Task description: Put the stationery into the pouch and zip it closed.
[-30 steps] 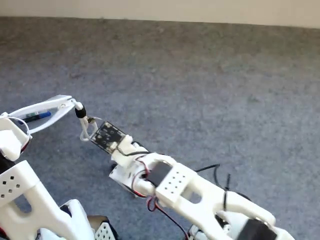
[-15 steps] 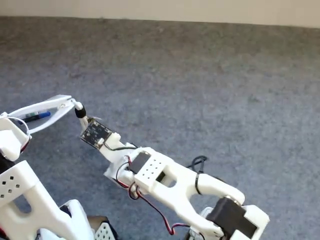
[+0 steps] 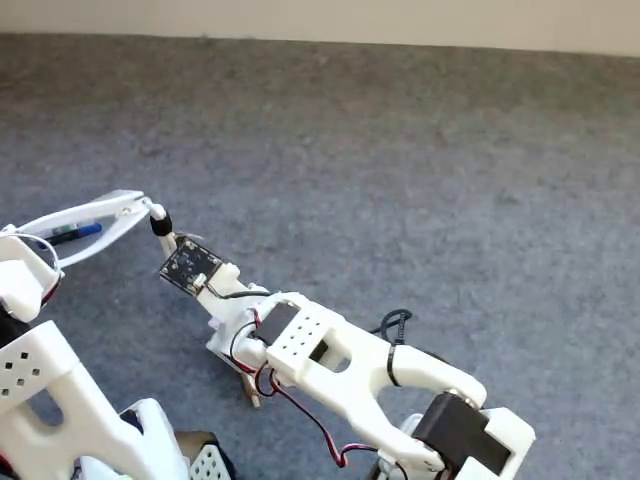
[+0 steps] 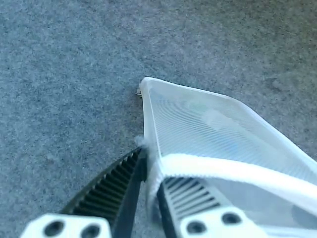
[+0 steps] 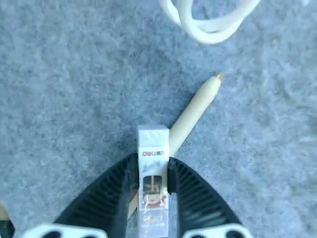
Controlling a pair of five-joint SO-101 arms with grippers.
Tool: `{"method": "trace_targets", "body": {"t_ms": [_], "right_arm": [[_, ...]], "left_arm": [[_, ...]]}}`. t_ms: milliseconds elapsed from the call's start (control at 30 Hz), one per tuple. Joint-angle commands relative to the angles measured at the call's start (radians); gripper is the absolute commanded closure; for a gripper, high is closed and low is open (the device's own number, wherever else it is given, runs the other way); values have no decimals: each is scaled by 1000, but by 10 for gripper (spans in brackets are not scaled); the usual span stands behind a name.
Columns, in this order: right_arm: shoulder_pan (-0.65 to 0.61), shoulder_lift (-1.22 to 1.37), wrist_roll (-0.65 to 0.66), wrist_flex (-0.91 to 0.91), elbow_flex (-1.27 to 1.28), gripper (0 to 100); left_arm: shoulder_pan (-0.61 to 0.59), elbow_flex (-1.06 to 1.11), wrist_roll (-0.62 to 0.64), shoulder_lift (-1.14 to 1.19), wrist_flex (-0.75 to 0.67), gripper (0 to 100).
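The right gripper point(image 5: 152, 160) is clamped narrow on a small white eraser point(image 5: 153, 145), a flat block with a printed sleeve. It stands lengthwise between the two black ribbed fingers point(image 5: 111, 186), and its far end pokes out past their tips. Under the eraser a pale, beige pencil point(image 5: 197, 108) lies flat on the grey carpeted surface point(image 5: 64, 74). It runs at a slant, with one end passing beneath the eraser and the claw and the brownish tip pointing away from them. Whether the eraser touches the pencil or hangs just above it cannot be told. Beyond the pencil's tip a white cord loop point(image 5: 210, 27) rests on the carpet, apart from both. In the high view the right arm point(image 3: 330, 350) stretches from the near edge toward the left side of the surface, and its wrist circuit board point(image 3: 190, 265) sits just beside the pouch's end. The left gripper point(image 4: 148, 166) is closed tight on the rim of the white mesh pouch point(image 4: 213, 126), pinching the fabric where the thick white border begins, so that the pouch fans out away from the fingers above the carpet. From above, the pouch point(image 3: 100, 212) is close to the left edge of the surface, held by the left arm point(image 3: 40, 380). A blue pen point(image 3: 78, 233) shows through its mesh, and a small black tab point(image 3: 160, 224) is at the tip nearest the right arm.
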Motion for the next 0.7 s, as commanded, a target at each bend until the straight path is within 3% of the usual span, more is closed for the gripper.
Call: {"method": "trace_targets", "body": {"t_ms": [0,267,467,667], "right_arm": [[35,-13,-3,7,-48,994],[142,-73,-9,96,-50,994],[237,-124,-86,148,-53,993],[260,-59,-86,286,-162,990]], "left_arm": [[-4,-53,12,-28,-25,989],[-4,-33,12,-33,-32,989],[-4,-28,12,-33,-44,989],[-4,-28,12,-33,-44,989]]}}
